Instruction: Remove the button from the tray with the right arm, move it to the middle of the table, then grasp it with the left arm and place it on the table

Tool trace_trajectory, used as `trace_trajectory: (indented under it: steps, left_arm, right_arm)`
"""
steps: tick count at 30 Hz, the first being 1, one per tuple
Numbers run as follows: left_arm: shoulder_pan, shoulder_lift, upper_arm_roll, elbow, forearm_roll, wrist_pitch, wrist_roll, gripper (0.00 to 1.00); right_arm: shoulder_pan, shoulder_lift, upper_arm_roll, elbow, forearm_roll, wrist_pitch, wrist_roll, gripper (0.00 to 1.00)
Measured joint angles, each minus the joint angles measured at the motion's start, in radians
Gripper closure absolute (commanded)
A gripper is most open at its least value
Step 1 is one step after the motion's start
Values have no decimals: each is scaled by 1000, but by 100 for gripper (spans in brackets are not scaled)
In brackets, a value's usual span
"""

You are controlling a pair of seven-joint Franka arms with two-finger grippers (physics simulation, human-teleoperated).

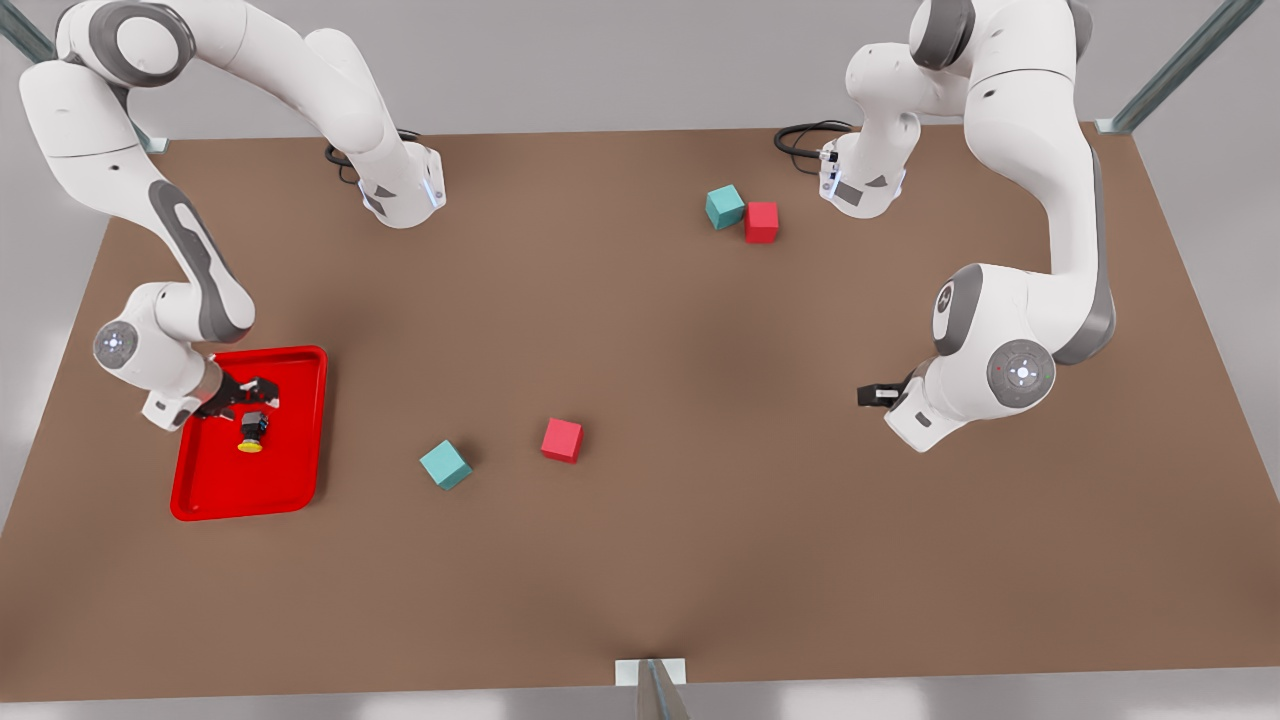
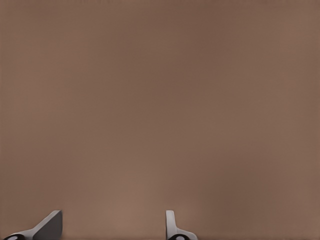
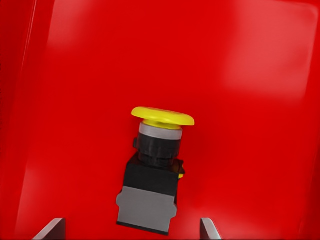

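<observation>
Button (image 3: 152, 172) — a tiny push button with round yellow cap on a dark boxy base — lies tipped on its side in the shallow bright red tray (image 1: 300, 470), its long axis running away from the right gripper (image 1: 250, 400), whose fingers stand spread either side of the base, not yet touching. Over bare brown surface (image 2: 160, 100) the left gripper (image 2: 112, 227) waits open, well apart. No lettering is readable.
</observation>
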Motion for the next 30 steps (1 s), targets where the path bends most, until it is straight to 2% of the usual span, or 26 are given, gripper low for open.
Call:
trace_trajectory:
  steps: [11, 17, 20, 21, 23, 25, 27, 30]
  left_arm:
    - [-2, 8, 0, 1, 0, 9, -1, 0]
    - [-3, 13, 0, 1, 0, 12, -2, 0]
    - [-4, 14, 0, 1, 0, 13, -2, 0]
    - [-4, 14, 0, 1, 0, 14, -2, 0]
    - [-3, 15, 0, 1, 0, 17, -3, 0]
    - [-3, 15, 0, 0, 0, 19, -3, 0]
    - [-3, 15, 0, 0, 0, 21, -3, 0]
    - [-4, 14, 0, 0, 0, 22, -4, 0]
  right_arm:
    - [35, 20, -18, 2, 14, 52, 35, 0]
    - [64, 29, -58, 2, 0, 74, 47, 0]
    - [65, 30, -65, 2, -7, 80, 50, 29]
    - [65, 28, -65, 2, -6, 81, 48, 35]
    - [65, 26, -66, 2, -7, 83, 47, 41]
    - [71, 22, -66, 4, -10, 84, 49, 42]
    - [76, 19, -66, 4, -12, 88, 51, 48]
    - [78, 16, -66, 5, -12, 94, 52, 50]
